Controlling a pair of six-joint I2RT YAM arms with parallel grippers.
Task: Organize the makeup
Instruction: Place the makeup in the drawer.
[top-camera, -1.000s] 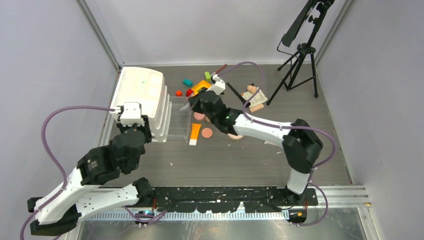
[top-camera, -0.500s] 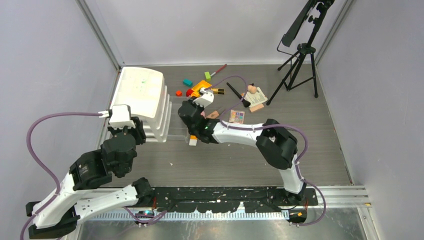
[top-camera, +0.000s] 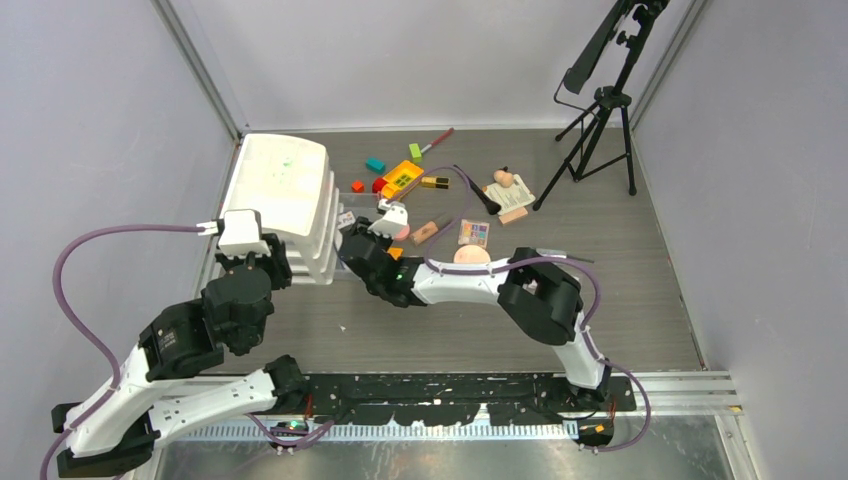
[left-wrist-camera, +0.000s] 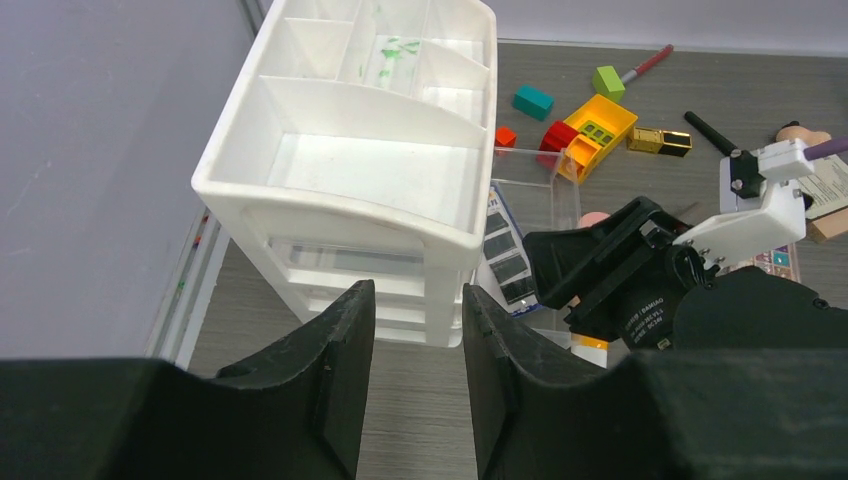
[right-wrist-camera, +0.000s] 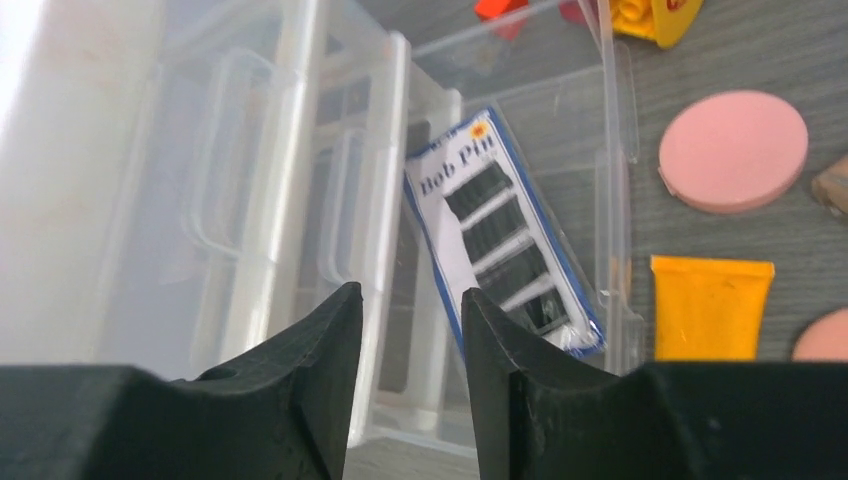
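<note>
Clear drawer (right-wrist-camera: 613, 120), hairpin card (right-wrist-camera: 500, 240) inside

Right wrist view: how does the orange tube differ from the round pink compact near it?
The orange tube is straight-sided; the pink compact is a round disc. The tube's near end is hidden; the compact shows whole. Both lie on the table beside the clear drawer.

Bright, even overhead light; soft shadows; rt-wrist foreground prob. blurry.
</note>
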